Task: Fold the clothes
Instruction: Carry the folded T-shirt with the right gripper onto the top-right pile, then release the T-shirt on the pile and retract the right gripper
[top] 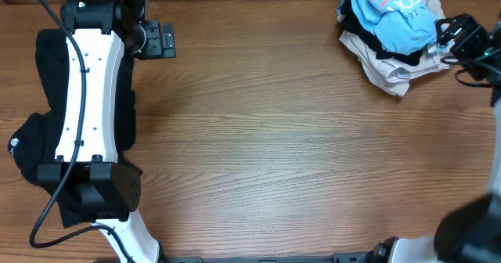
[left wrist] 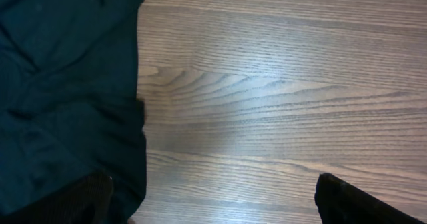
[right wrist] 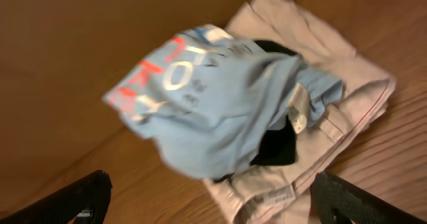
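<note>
A pile of clothes sits at the table's far right: a light blue shirt (top: 391,12) with red and white print on top of a black garment (top: 364,36) and a beige garment (top: 391,73). My right gripper (top: 452,42) is open just right of the pile; in the right wrist view its fingers (right wrist: 213,201) straddle the beige garment (right wrist: 300,164) under the blue shirt (right wrist: 220,97). A black garment (top: 35,149) lies at the far left under my left arm. My left gripper (left wrist: 213,201) is open over bare wood at that garment's (left wrist: 67,91) edge.
The wooden table (top: 282,145) stretches between the two piles. The left arm's white link and black base (top: 86,99) cover much of the black garment. The right arm's base shows at the bottom right corner (top: 470,232).
</note>
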Tool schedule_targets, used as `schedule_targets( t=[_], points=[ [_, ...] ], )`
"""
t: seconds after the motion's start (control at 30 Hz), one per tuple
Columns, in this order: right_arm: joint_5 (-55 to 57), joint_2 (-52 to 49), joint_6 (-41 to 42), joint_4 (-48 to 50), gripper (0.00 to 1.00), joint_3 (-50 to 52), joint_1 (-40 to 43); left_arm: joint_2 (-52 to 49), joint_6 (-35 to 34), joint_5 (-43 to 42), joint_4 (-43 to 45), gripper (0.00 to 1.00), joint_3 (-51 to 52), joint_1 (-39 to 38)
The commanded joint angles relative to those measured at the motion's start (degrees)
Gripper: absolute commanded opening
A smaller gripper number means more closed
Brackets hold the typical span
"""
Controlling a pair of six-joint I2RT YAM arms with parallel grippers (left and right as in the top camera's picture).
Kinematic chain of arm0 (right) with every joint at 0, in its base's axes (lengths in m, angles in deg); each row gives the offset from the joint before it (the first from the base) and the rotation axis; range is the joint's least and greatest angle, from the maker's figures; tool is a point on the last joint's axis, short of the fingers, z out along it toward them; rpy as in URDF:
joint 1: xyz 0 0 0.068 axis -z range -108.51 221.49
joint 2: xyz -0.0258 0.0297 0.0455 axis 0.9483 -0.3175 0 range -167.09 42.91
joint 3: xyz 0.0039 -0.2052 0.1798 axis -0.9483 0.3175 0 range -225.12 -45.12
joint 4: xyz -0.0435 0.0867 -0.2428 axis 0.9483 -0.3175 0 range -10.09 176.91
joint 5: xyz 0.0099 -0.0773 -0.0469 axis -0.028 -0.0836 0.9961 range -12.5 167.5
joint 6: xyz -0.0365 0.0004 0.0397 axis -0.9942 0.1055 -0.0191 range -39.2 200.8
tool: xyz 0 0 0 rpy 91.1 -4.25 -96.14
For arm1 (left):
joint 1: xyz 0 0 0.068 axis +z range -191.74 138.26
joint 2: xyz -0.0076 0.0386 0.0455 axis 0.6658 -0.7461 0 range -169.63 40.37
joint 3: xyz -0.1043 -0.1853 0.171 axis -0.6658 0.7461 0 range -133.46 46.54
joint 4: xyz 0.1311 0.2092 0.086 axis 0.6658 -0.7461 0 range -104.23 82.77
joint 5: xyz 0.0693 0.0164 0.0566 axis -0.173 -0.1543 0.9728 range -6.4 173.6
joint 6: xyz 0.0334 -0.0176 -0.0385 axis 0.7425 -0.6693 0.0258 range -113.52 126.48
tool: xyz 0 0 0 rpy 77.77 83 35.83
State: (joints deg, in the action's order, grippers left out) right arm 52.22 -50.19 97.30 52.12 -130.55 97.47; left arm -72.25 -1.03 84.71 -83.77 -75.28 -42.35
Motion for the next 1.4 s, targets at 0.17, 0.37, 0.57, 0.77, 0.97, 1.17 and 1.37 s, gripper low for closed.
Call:
schedule_targets(
  t=[0.17,0.37,0.57,0.77,0.97,1.17,1.37],
  points=[
    [1.2,16.3,-9.3,-10.3,1.00,-0.9,-7.5,0.4,0.7,-0.5,0.0,1.00,0.3,0.2],
    [1.3,24.2,-9.5,-21.0,1.00,-0.9,-14.5,0.4,0.7,-0.5,0.0,1.00,0.3,0.2],
    [1.3,26.0,-9.3,-32.8,1.00,-0.9,-15.6,0.4,0.7,-0.5,0.0,1.00,0.3,0.2],
    [1.3,25.1,-9.3,-35.2,1.00,-0.9,-15.6,0.4,0.7,-0.5,0.0,1.00,0.3,0.2],
    [3.1,24.9,-11.3,-35.0,1.00,-0.8,-15.6,0.4,0.7,-0.5,0.0,1.00,0.3,0.2],
    [2.6,27.8,-19.6,-22.8,1.00,4.3,-20.2,0.4,0.7,-0.5,0.0,1.00,0.3,0.2],
    [11.9,40.8,-19.5,-3.1,1.00,23.3,-30.2,0.4,0.7,-0.5,0.0,1.00,0.3,0.2]
  ],
)
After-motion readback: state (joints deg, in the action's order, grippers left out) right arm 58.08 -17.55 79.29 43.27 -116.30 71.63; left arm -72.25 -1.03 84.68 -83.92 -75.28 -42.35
